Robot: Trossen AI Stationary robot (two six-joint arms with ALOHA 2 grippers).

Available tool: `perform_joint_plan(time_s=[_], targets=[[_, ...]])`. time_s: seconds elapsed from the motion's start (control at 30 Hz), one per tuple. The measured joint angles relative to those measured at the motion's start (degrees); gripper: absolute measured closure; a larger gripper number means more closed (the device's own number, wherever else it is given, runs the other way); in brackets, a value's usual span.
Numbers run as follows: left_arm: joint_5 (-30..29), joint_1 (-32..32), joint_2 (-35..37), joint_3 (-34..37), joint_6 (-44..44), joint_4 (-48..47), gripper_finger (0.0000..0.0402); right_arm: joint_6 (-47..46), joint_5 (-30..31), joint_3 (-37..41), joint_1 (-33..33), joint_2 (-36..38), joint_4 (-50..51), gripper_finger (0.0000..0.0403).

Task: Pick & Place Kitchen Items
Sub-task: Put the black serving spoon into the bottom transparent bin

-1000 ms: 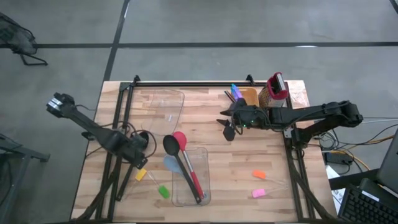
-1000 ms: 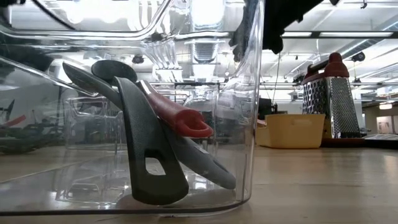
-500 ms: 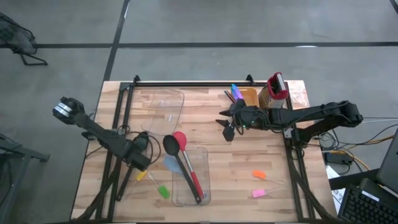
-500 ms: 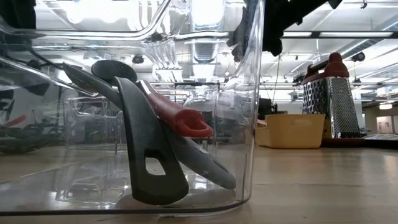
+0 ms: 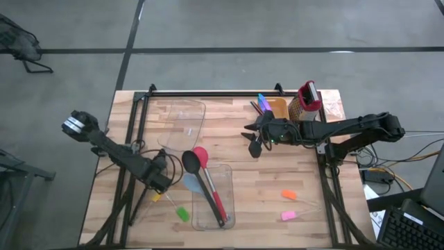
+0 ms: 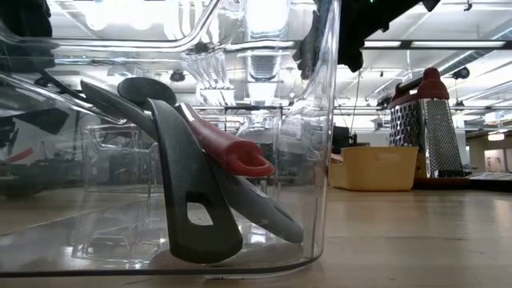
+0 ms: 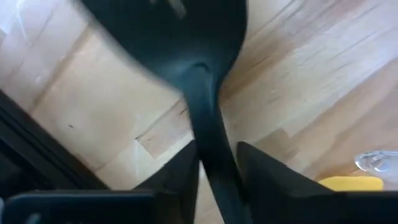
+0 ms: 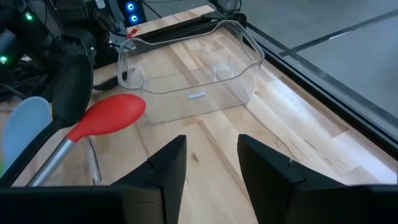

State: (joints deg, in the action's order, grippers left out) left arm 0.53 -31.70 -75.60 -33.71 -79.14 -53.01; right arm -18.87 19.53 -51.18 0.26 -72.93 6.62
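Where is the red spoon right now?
In the high view the red spoon lies near the table's middle, bowl sticking out of the clear bin, between the black spoon and the bin's right wall.

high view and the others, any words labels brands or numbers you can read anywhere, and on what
None can be read.
The clear bin carries a small pale mark on its wall, too blurred to read.
The grater, the tan box and the spoons in the near clear bin show no lettering.
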Motion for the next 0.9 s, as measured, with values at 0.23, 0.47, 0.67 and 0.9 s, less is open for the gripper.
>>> perform_joint_plan(time_s=[0.23, 0.47, 0.67, 0.9], targets=[[-1.1, 0.0, 2.0, -1.3, -1.1, -2.5, 0.0382, 0.0, 0.0, 0.3, 0.0, 0.0, -0.2, 0.0281], [-3.7, 0.0, 7.2, -4.3, 0.0, -6.4, 0.0370, 0.0, 0.0, 0.6, 0.0, 0.0, -0.2, 0.0301], [-4.8, -0.1, 13.4, -10.0, 2.6, -10.6, 0.0381, 0.0, 0.1, 0.6, 0.0, 0.0, -0.2, 0.0320], [-11.9, -0.1, 19.5, -18.5, 6.0, -10.0, 0.0373, 0.5, 0.1, 0.6, 0.0, 0.0, -0.2, 0.0339]])
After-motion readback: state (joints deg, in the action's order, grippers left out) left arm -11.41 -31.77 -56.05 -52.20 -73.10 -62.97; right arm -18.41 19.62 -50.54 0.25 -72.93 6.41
